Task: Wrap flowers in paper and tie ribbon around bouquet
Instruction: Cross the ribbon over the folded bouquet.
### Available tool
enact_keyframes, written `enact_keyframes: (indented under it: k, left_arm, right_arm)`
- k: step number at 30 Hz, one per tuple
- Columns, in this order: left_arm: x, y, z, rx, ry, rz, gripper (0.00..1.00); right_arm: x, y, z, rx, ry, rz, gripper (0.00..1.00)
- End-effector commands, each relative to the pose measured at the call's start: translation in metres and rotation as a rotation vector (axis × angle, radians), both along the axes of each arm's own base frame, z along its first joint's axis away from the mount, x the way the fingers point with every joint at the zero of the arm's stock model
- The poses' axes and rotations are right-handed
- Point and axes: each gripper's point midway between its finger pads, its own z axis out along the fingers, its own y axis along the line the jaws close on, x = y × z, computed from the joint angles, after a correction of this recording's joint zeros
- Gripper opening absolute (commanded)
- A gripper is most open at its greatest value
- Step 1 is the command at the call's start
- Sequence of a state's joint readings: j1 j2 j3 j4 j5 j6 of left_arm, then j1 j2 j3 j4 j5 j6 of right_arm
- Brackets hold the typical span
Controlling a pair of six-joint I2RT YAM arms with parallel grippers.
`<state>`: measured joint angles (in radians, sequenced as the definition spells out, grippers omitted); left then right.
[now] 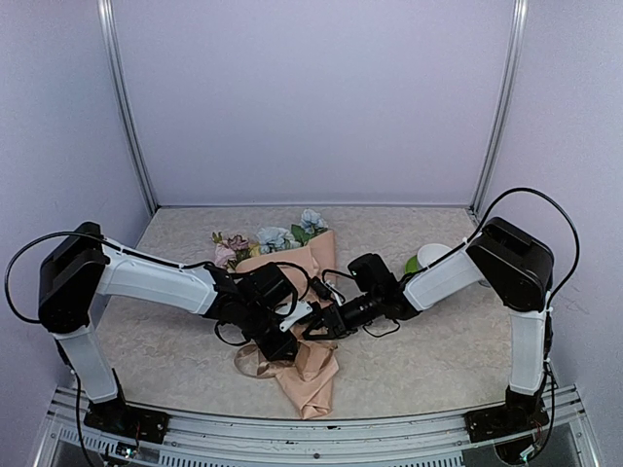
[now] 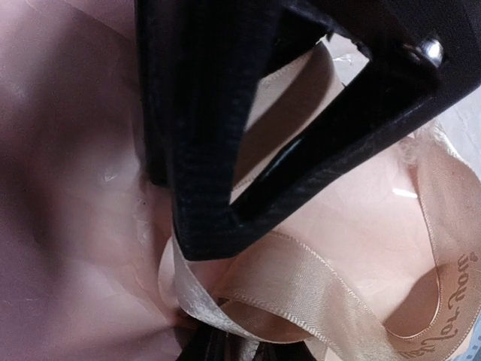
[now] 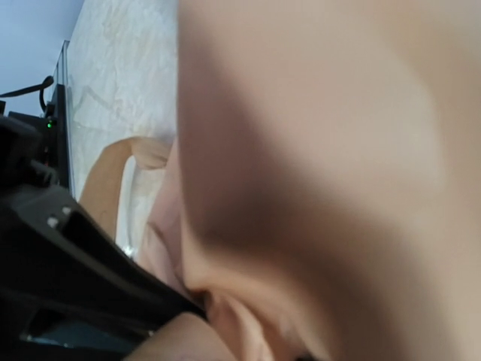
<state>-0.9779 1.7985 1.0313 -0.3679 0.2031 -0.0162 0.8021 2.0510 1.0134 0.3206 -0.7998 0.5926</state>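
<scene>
The bouquet (image 1: 310, 282) lies on the table. Its flowers (image 1: 277, 239) point to the back and its narrow tail of peach paper (image 1: 311, 379) points toward me. Both grippers meet over its waist. My left gripper (image 1: 292, 336) comes in from the left, and its dark fingertips (image 2: 225, 346) pinch the beige ribbon (image 2: 316, 289), which loops over the paper (image 2: 68, 188). My right gripper (image 1: 323, 323) reaches in from the right, and its black fingers (image 2: 203, 165) press onto the ribbon just above. In the right wrist view, blurred tan material (image 3: 323, 150) fills the right side. A ribbon loop (image 1: 251, 365) lies left of the tail.
A white and green object (image 1: 428, 258) sits behind the right forearm. Black cables (image 1: 380, 326) hang off both wrists near the bouquet. The back wall and two metal posts close off the far side. A metal rail (image 1: 292, 428) runs along the near edge.
</scene>
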Motion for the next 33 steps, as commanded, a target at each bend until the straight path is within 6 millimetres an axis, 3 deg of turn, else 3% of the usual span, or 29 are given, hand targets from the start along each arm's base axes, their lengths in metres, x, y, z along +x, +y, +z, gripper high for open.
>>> enact_keyframes:
  k: [1, 4, 15, 18, 21, 28, 32, 33]
  left_arm:
    - [0.006, 0.0, 0.014, -0.008, -0.046, 0.013, 0.18]
    - [0.012, 0.004, 0.025, -0.025, -0.063, 0.038, 0.18]
    - [0.038, 0.028, 0.048, -0.02, -0.134, 0.145, 0.01]
    - [0.043, 0.034, 0.05, -0.013, -0.139, 0.167, 0.05]
    - [0.043, 0.035, 0.049, -0.016, -0.138, 0.167, 0.09]
    - [0.052, 0.049, 0.038, 0.031, -0.139, 0.239, 0.08]
    - [0.078, 0.055, 0.057, 0.005, -0.225, 0.36, 0.02]
    - [0.085, 0.056, 0.066, -0.016, -0.261, 0.395, 0.08]
  right_arm:
    - [0.0, -0.008, -0.011, -0.036, 0.015, -0.015, 0.31]
    - [0.0, -0.008, -0.011, -0.037, 0.015, -0.015, 0.31]
    - [0.002, -0.01, -0.01, -0.036, 0.01, -0.021, 0.28]
    - [0.001, -0.01, -0.011, -0.038, 0.012, -0.019, 0.25]
    - [0.001, -0.011, -0.011, -0.039, 0.012, -0.021, 0.14]
    - [0.001, -0.011, -0.01, -0.038, 0.01, -0.019, 0.07]
    - [0.001, -0.012, -0.013, -0.044, 0.013, -0.018, 0.05]
    - [0.0, -0.012, -0.014, -0.047, 0.017, -0.018, 0.04]
